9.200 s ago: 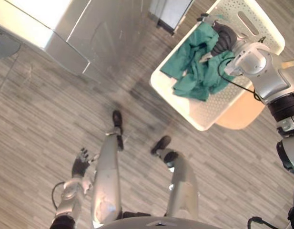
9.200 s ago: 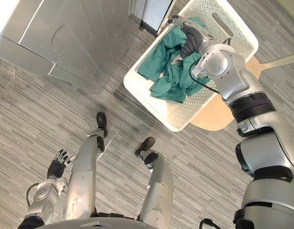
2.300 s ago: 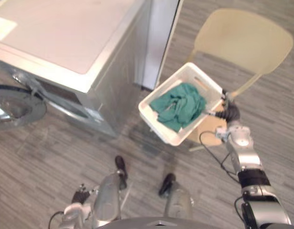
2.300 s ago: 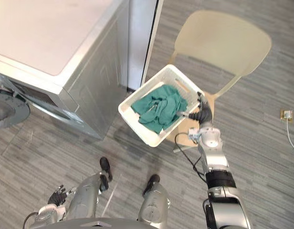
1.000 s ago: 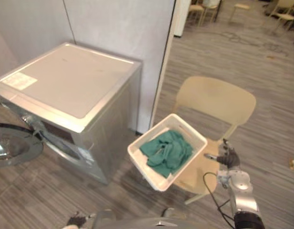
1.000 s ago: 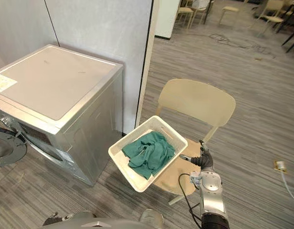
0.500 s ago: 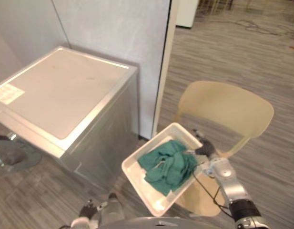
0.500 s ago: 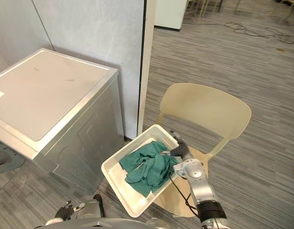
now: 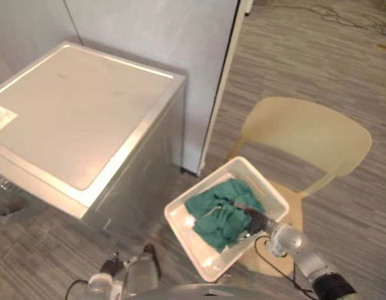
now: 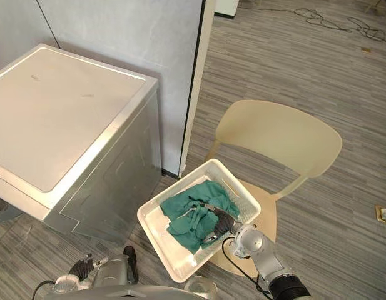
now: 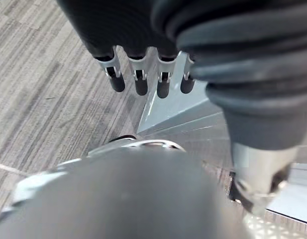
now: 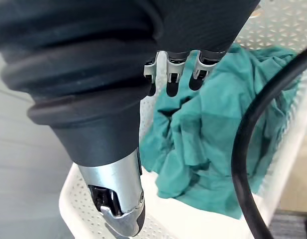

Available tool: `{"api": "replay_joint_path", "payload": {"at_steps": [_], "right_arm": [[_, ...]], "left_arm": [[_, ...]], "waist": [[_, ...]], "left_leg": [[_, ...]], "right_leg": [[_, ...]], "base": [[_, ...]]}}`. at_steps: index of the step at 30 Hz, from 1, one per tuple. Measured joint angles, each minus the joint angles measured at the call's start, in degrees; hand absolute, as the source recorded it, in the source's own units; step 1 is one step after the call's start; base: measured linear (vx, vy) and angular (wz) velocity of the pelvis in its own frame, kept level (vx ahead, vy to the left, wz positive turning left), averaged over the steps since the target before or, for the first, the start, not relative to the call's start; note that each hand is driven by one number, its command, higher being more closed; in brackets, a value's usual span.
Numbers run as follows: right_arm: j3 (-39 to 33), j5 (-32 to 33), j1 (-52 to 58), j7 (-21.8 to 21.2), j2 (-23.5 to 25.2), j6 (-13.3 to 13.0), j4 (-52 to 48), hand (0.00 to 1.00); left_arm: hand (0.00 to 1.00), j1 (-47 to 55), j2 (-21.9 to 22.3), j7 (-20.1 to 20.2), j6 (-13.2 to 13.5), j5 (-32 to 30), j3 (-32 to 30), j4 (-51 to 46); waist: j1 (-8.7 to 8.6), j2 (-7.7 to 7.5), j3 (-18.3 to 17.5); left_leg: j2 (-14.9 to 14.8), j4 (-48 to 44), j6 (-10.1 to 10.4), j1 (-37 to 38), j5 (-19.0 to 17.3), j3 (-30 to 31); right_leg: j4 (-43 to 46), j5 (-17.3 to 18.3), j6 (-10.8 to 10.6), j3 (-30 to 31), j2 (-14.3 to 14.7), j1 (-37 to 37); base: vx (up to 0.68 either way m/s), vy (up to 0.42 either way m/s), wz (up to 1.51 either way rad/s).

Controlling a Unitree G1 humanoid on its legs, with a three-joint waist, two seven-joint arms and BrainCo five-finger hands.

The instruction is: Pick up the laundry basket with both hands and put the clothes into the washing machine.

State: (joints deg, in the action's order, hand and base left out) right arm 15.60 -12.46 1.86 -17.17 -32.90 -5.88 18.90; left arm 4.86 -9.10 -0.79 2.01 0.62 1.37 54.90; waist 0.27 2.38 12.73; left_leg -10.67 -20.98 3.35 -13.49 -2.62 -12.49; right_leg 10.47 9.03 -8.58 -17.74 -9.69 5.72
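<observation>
Grey wood-look floor planks (image 9: 343,62) run through the whole room, with a few loose cables (image 10: 311,15) lying far off at the back. At the left stands the silver washing machine (image 9: 74,119), its flat pale top bare, and what looks like its round door (image 9: 6,206) hangs open low at the front edge. Down by my leg near the machine hangs the left hand (image 10: 80,269), its fingers (image 11: 138,74) straight and relaxed over the planks. Behind the machine rises a pale grey wall panel (image 9: 149,31) that ends in a narrow upright post (image 9: 221,94). Just right of the post, the white perforated laundry basket (image 9: 191,244) sits on the seat of a beige chair (image 9: 305,137), one corner jutting out past the seat toward the machine. The green clothes (image 9: 221,209) lie bunched in the half of the basket nearer the chair back. Over them, inside the basket, is the right hand (image 9: 255,220): its fingers (image 12: 170,82) slant down at the cloth with the thumb held apart, and I cannot tell whether the tips touch it.
</observation>
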Motion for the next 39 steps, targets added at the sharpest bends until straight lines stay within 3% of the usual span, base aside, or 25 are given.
{"api": "replay_joint_path", "payload": {"at_steps": [4, 10, 16, 25, 33, 39], "right_arm": [[0.0, -4.1, -4.1, 1.2, 0.1, 1.0, 1.4, 0.0], [-0.1, -10.2, -15.7, 5.8, 0.6, 2.4, 4.9, 0.0], [-0.9, -12.5, -21.5, 11.2, 4.4, 3.9, 7.1, 0.0], [-9.2, -16.3, -27.7, 19.1, 6.6, 8.1, 11.9, 0.0], [-11.8, -17.0, -32.1, 19.4, 4.7, 9.9, 16.6, 0.0], [-11.6, -16.0, -36.4, 19.6, 1.4, 10.0, 20.6, 0.0]], "left_arm": [[0.0, -2.5, -0.1, -0.5, 0.6, 3.2, 1.6, -2.6], [0.0, -5.2, -0.8, -2.8, 0.9, 5.0, 1.5, -2.3], [0.0, -5.8, -0.6, -4.7, 1.1, 6.1, 1.0, -1.9], [0.0, -7.8, -0.1, -7.2, 1.5, 8.3, -0.1, -2.2], [0.0, -7.3, 0.9, -7.5, 3.2, 10.5, -0.5, -11.1], [0.0, -7.1, 0.2, -7.2, 3.4, 10.6, -1.8, -8.0]], "waist": [[-0.08, 1.48, 4.2], [0.85, 1.46, 9.9], [1.66, 1.33, 10.5], [2.22, 1.24, 12.4], [2.84, 1.47, 13.7], [3.39, 1.75, 14.3]], "left_leg": [[-0.3, -0.9, -0.7, -4.0, 1.7, 0.7], [-0.1, -0.9, -1.4, -8.0, 3.3, -0.1], [0.2, 0.5, -1.8, -10.6, 5.3, -0.3], [1.2, 2.1, -2.0, -13.5, 7.3, -0.6], [1.9, 1.0, -2.5, -19.1, 8.2, 0.5], [1.0, -2.3, -2.9, -24.7, 7.4, 1.1]], "right_leg": [[7.2, 1.8, 0.6, 0.8, -0.4, -6.4], [16.7, 5.0, 1.4, 3.0, -2.5, -15.3], [18.5, 4.6, 1.6, 3.5, -3.0, -19.6], [19.8, 3.8, 1.0, 4.3, -3.9, -24.1], [23.6, 4.8, 1.3, 3.5, -5.0, -29.8], [25.3, 4.9, 1.4, 3.9, -4.9, -34.6]], "base": [[-0.14, 0.006, 0.02], [-0.19, -0.02, -0.03], [-0.08, -0.002, -0.01], [0.0, -0.01, -0.01], [0.01, -0.036, 0.09], [0.01, -0.017, -0.02]]}}
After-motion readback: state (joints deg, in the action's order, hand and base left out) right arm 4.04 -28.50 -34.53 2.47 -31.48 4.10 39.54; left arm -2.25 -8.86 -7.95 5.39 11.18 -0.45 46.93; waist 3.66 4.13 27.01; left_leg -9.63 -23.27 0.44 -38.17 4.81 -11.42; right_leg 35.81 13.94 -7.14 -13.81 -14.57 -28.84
